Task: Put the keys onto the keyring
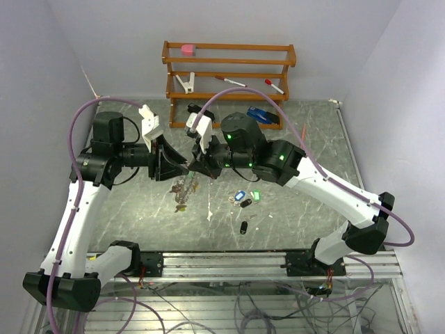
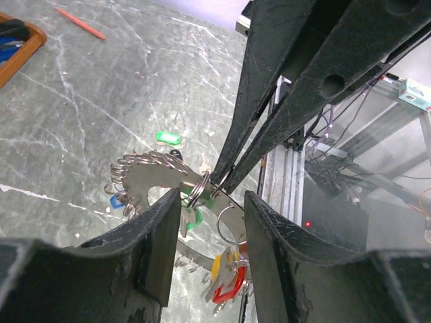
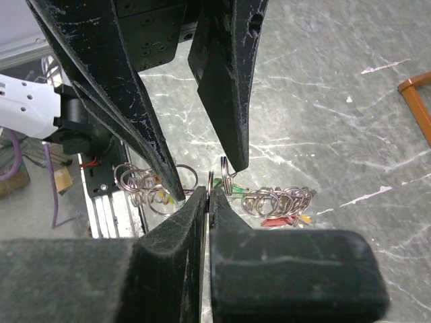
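Note:
The keyring hangs well above the table between both grippers, its silvery wire strung with split rings and with red, yellow and green tagged keys. My left gripper is open; its two fingers straddle the wire without pinching it. My right gripper is shut on a thin split ring beside a green tag, right at the wire. Loose keys lie on the table to the right: blue, green and two black. A green key also shows in the left wrist view.
A wooden rack stands at the back with a pink block, a white clip and red-capped pens. A blue object lies in front of it. A red pen lies on the table. The aluminium rail marks the near edge.

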Controlling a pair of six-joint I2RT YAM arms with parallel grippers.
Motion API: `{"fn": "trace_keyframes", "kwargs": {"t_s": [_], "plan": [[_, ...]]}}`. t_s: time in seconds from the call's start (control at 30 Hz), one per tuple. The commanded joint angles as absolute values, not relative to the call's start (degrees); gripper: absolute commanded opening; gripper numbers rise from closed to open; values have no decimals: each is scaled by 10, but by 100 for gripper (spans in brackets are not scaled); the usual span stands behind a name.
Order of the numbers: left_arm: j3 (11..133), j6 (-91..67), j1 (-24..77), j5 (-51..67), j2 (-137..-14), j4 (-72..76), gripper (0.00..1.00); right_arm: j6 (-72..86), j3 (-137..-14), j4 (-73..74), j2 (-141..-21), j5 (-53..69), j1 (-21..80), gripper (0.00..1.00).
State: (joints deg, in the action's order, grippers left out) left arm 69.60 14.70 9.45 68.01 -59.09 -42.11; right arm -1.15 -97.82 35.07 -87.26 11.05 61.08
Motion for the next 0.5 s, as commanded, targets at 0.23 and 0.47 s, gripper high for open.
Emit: {"fn": "trace_keyframes", "kwargs": {"t_s": [0.23, 0.47], "plan": [[717, 189, 106, 708, -590, -451, 52, -34, -1000, 347, -864, 173, 611, 0], [710, 204, 111, 722, -588, -460, 45, -37, -1008, 350, -871, 187, 611, 0]]}}
